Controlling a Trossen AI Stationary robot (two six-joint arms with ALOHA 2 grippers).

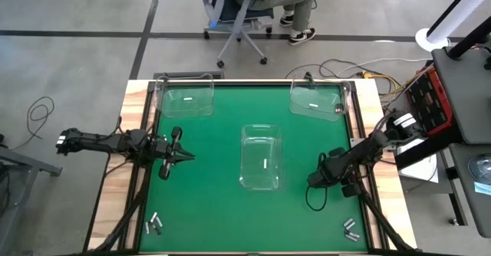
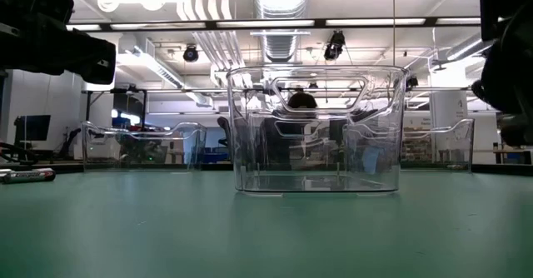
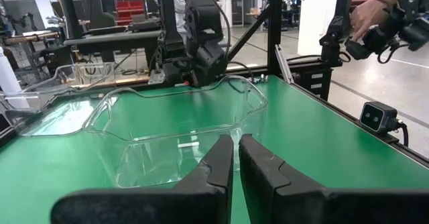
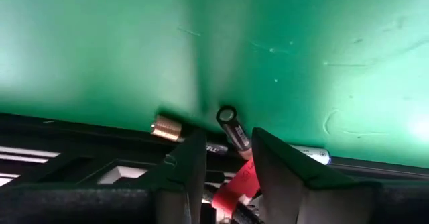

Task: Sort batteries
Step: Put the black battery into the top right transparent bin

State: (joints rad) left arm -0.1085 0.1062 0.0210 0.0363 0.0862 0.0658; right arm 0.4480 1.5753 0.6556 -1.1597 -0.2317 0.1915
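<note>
Small batteries lie in two groups on the green table: one near the front left corner (image 1: 154, 224), one near the front right corner (image 1: 350, 228). The clear middle bin (image 1: 261, 178) is empty. My left gripper (image 1: 186, 158) hovers left of that bin, pointing at it, fingers shut with nothing between them (image 3: 236, 158). My right gripper (image 1: 316, 181) hangs over the right side, open (image 4: 228, 153). Past its fingers, a dark battery (image 4: 232, 131), a gold-ended one (image 4: 165, 127) and another battery (image 4: 310, 155) lie by the black edge rail.
Two more clear bins stand at the far left (image 1: 186, 99) and far right (image 1: 316, 99). Black rails frame the table (image 1: 360, 133). A small camera (image 3: 379, 117) sits at the table edge. A person sits on a chair (image 1: 245, 11) beyond the far edge.
</note>
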